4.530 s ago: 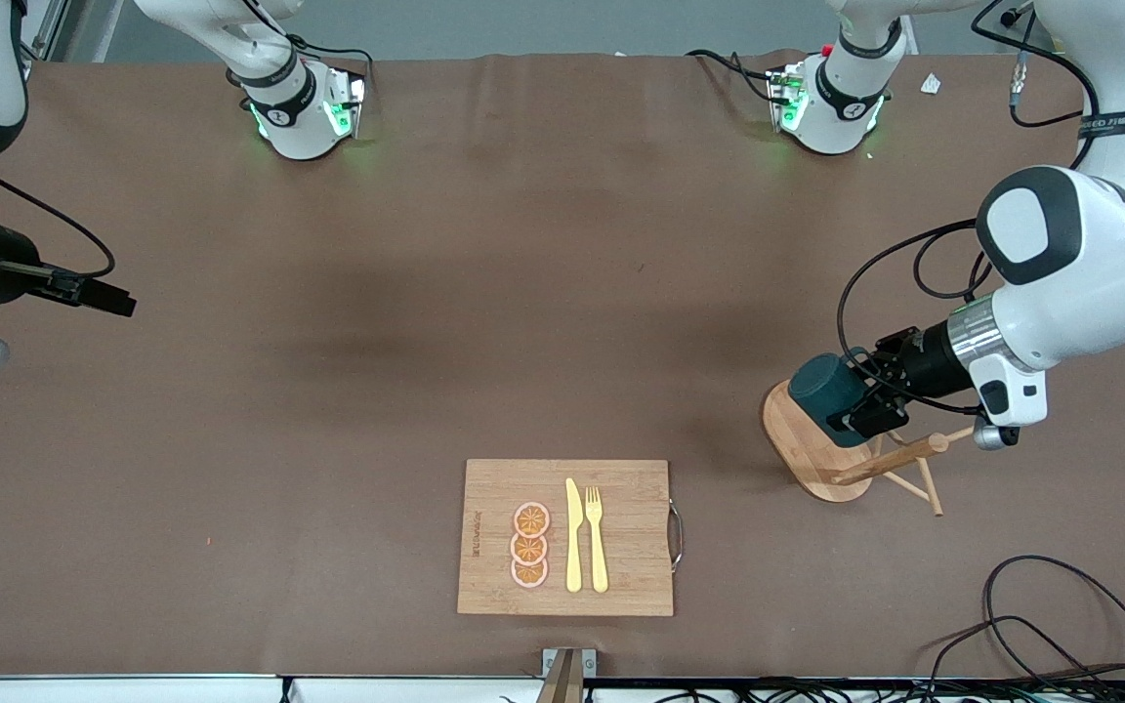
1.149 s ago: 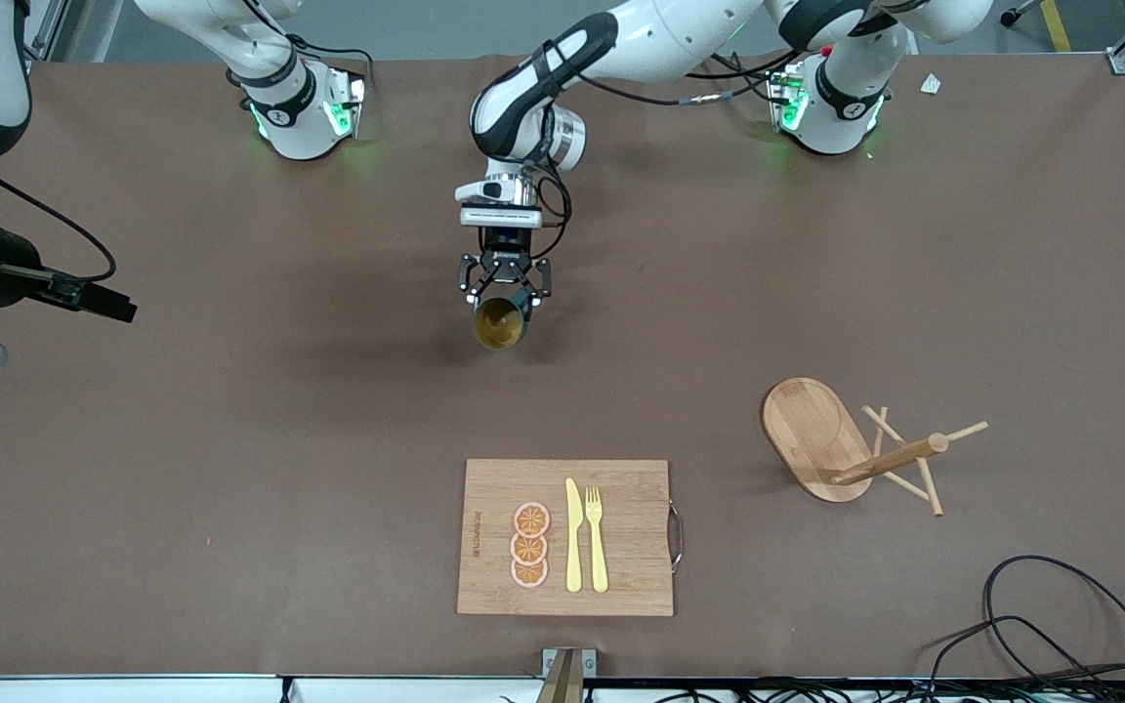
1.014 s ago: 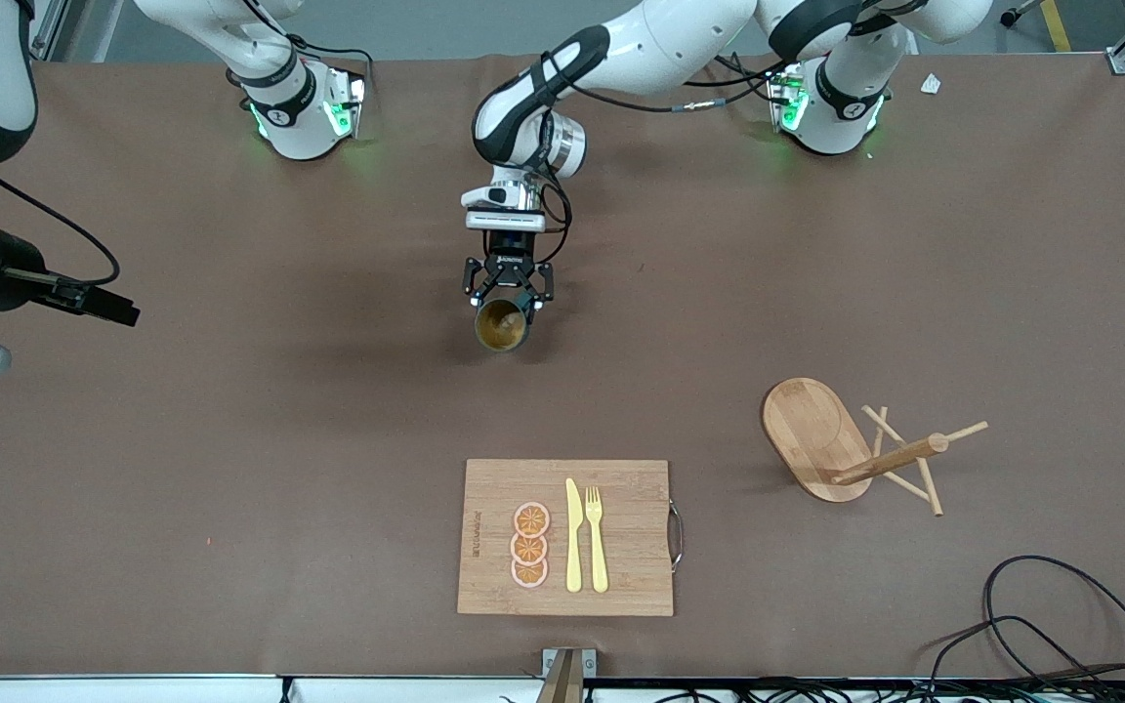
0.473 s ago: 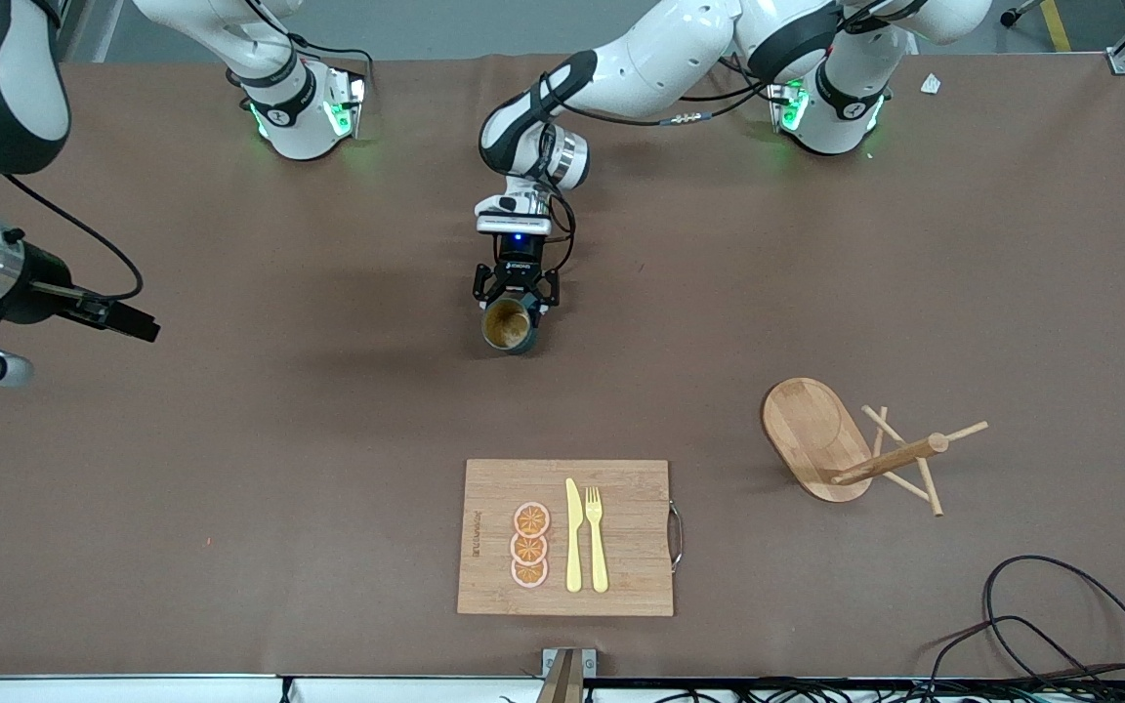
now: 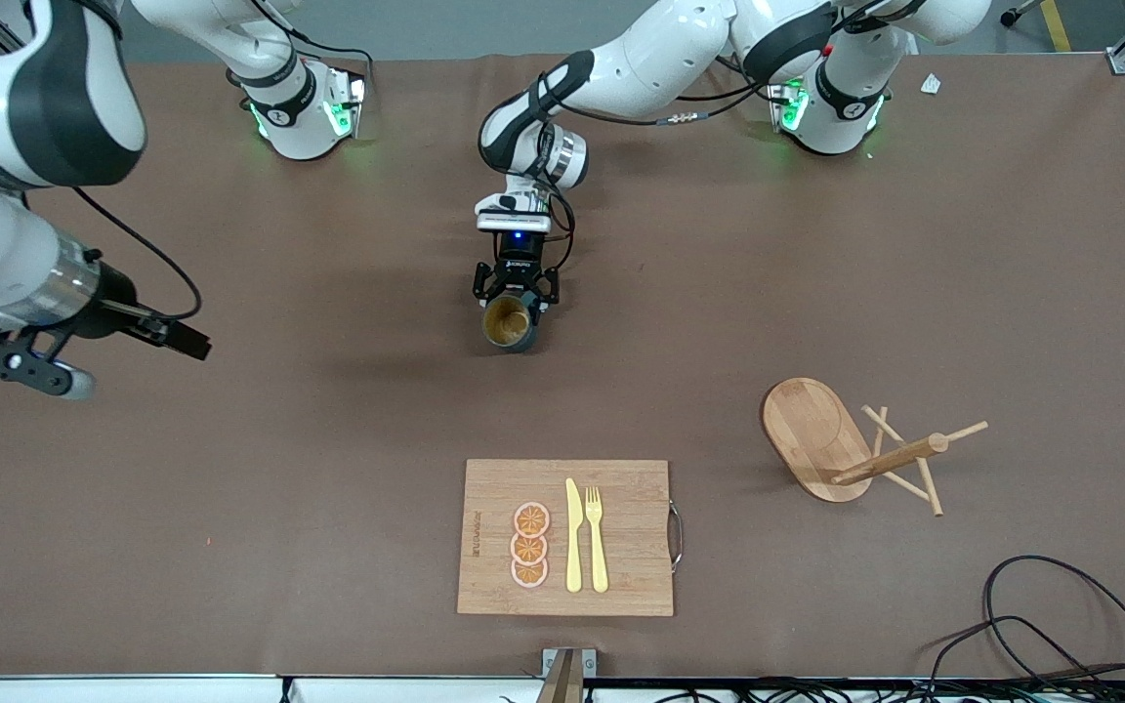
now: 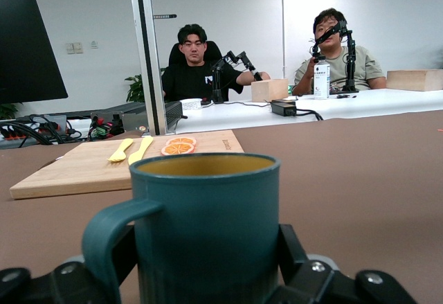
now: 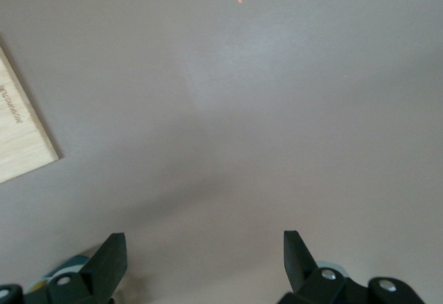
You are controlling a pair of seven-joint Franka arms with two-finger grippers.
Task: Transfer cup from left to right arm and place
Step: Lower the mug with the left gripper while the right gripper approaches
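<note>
Cup (image 5: 509, 323): dark teal mug, yellowish-brown inside, upright on the brown table (image 5: 328, 439) near its middle, farther from the front camera than the board; the left wrist view shows its loop handle and smooth wall close up (image 6: 205, 228). Left gripper (image 5: 515, 293): low at the cup, one finger to each side of it; the left wrist view shows the fingers (image 6: 291, 248) flanking the cup wall, but whether they press it or stand just off it cannot be told. Right gripper (image 5: 177, 337): up over bare table toward the right arm's end, well apart from the cup; the right wrist view shows its two fingers (image 7: 111, 259) spread wide with nothing between them. Board (image 5: 567, 537): wooden, with a metal handle, near the table edge closest to the front camera. On it: three orange slices (image 5: 529, 545) in a row, a yellow knife (image 5: 573, 535) and a yellow fork (image 5: 597, 537) side by side. Rack (image 5: 851, 449): wooden, oval base with pegs, toward the left arm's end. Cable (image 5: 1061, 615): black, looped, at the table corner near the rack.
</note>
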